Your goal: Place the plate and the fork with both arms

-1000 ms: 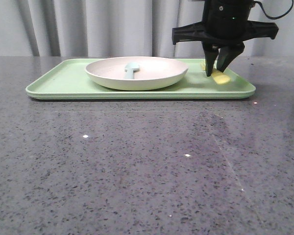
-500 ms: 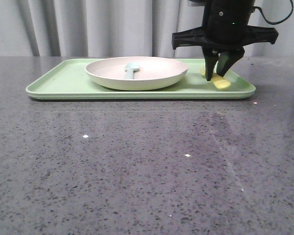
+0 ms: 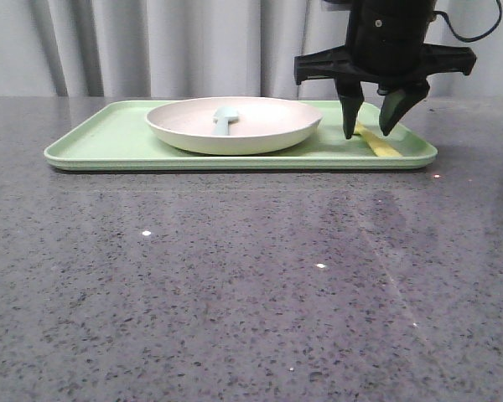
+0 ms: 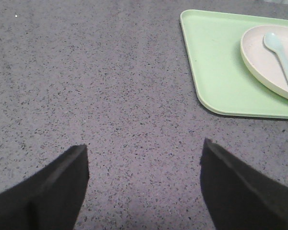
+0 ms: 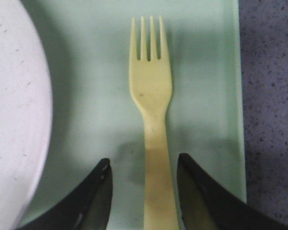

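Since a second ago the right gripper (image 3: 371, 132) has spread its fingers, and the fork (image 5: 152, 120) now lies flat on the green tray (image 3: 109, 138) between them, untouched, just beside the plate (image 3: 235, 126) holding the blue spoon (image 3: 225, 117). Left gripper (image 4: 144, 158) hangs open over the grey table (image 4: 86, 86).

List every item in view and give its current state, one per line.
plate: upright on the tray, spoon inside.
spoon: lying in the plate.
fork: flat on the tray beside the plate, ungripped.
tray: flat on the table.
right gripper: open, fingers straddling the fork handle.
left gripper: open, empty, above bare table.
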You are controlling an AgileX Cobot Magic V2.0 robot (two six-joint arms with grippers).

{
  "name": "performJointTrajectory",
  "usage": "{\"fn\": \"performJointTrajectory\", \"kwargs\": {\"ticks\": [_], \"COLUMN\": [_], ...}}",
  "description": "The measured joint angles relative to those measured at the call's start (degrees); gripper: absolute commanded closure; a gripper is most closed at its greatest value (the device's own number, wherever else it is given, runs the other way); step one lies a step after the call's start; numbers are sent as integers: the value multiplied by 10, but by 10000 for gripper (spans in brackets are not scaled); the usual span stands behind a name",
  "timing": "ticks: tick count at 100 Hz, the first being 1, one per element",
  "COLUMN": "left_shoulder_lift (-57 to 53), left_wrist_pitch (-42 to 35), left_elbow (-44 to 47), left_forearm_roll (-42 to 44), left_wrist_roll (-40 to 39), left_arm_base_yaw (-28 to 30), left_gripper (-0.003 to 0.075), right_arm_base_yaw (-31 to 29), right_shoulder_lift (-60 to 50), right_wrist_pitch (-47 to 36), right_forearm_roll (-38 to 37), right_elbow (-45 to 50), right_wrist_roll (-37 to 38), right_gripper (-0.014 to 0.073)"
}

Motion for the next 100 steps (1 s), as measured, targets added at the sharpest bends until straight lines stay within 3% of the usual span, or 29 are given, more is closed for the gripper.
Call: {"fn": "performJointTrajectory", "kwargs": {"ticks": [18,49,100], "left_shoulder_lift": [0,0,0], "left_wrist_pitch": [0,0,0], "left_elbow": [0,0,0], "left_forearm_roll": [0,0,0], "left_wrist_roll": [0,0,0], "left_arm_base_yaw": [0,0,0], "left_gripper": [239,239,239], "right_arm_base_yaw": [0,-1,-66], "right_shoulder_lift": [-34,-144,-460], "right_wrist_pitch": [0,35,3], "right_forearm_roll": [-8,-93,-105], "right_elbow": [0,17,302], "right_wrist_roll": [-16,-18,-19], "right_gripper": [251,251,251]}}
